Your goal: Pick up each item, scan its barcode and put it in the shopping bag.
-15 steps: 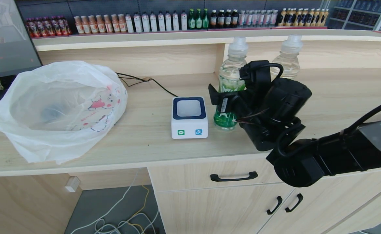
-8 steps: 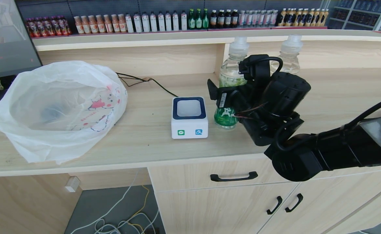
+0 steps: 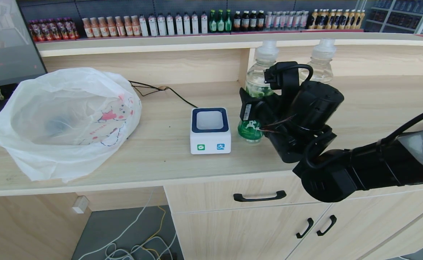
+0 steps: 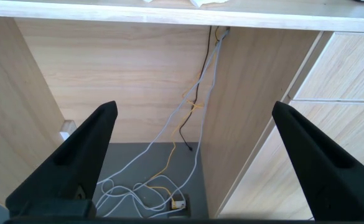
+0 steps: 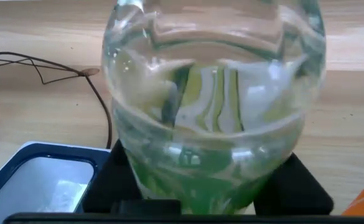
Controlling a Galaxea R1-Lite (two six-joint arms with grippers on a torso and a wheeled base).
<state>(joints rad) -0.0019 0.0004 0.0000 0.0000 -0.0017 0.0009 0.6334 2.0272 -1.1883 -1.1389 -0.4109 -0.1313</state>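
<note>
A long counter (image 3: 153,159) of light wood runs across a shop, with black-handled drawers (image 3: 259,196) under it. Behind it, a shelf holds a row of drinks (image 3: 197,21). The white scanner (image 3: 210,130) sits in the middle of the counter. The shopping bag (image 3: 67,122) lies open at its 9 o'clock. At the scanner's 3 o'clock, just beside it, the bottle (image 3: 250,129) stands upright, and the right gripper (image 3: 254,112) is clenched around it. A second bottle (image 3: 319,61) stands at 3 o'clock from the first. The left gripper (image 4: 194,109) hangs below the counter, spread wide with nothing in it, above loose cables (image 4: 163,180) on the floor.
</note>
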